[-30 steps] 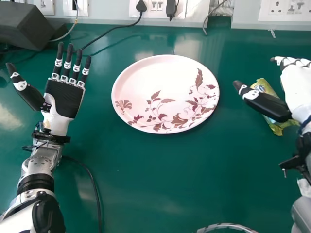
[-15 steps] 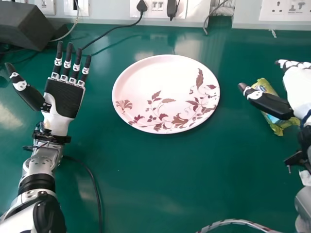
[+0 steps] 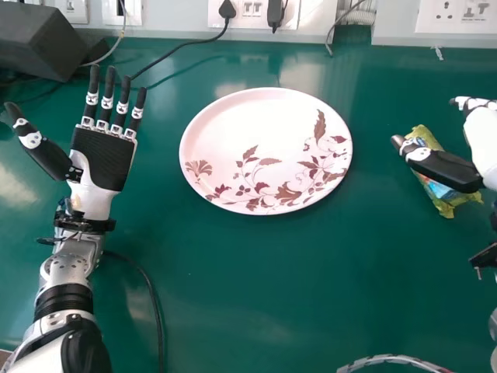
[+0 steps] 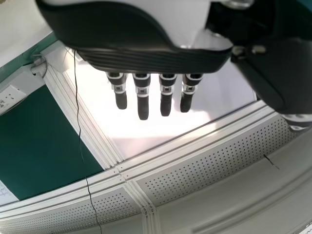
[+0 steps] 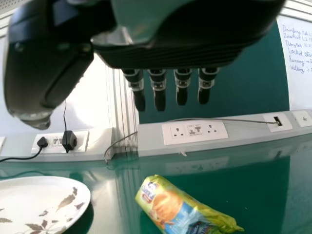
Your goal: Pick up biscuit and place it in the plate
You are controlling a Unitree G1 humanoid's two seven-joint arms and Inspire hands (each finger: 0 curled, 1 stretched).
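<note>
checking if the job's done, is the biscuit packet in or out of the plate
Out: the biscuit packet lies on the green table, with green tabletop showing between it and the plate.

Plate (image 3: 248, 128): flower-patterned, nearer the tabletop's (image 3: 264, 295) far edge
Biscuit packet (image 3: 446, 205): right of plate, toward right edge
Right hand (image 3: 483, 148): thumb over packet
Left hand (image 3: 101, 159): left of plate, fingers straight
Black box (image 3: 43, 40): far edge, left end

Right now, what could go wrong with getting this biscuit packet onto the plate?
The right robot hand is open, its thumb across the packet in the head view; closing might nudge it away. The packet's shiny wrapper could slip. With the plate off to the left, a weak grip may drop the packet.
</note>
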